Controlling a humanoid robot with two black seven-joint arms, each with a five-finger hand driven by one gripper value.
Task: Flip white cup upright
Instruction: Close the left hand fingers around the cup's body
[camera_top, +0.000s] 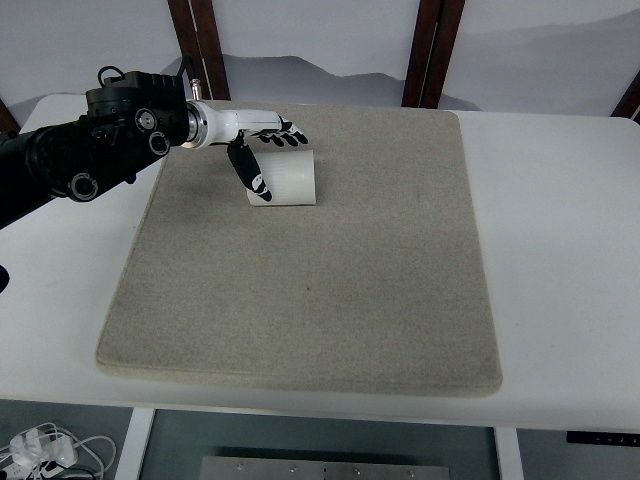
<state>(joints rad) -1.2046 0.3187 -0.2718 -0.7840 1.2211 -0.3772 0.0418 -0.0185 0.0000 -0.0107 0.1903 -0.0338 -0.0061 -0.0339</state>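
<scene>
- The white cup (287, 177) is lying on its side on the grey felt mat (330, 290), in the mat's far left part, near the far edge.
- Which end of the cup is the mouth cannot be told from this view; its long axis is running roughly left to right in the picture.
- The left robot hand (262, 150) is reaching in from the picture's left, its black arm (70, 150) crossing the white counter (560, 250) and its white wrist section passing over the mat's far left corner.
- The fingers (285, 135) of the left robot hand are stretching over the far top side of the cup, while the thumb (247, 170) is pointing down across the cup's left end.
- The hand is sitting wide open over the cup, thumb and fingers on opposite sides; contact looks likely, but whether the hand is touching the cup cannot be told from above.
- The cup is resting on the mat, not lifted.
- The mat is lying flat on the counter, covering most of its middle, with bare white surface showing to the left, right and near side.
- Dark wooden posts (430, 50) are standing behind the counter against a pale wall.
- White cables (45, 450) are lying on the floor at the lower left, below the counter's edge.
</scene>
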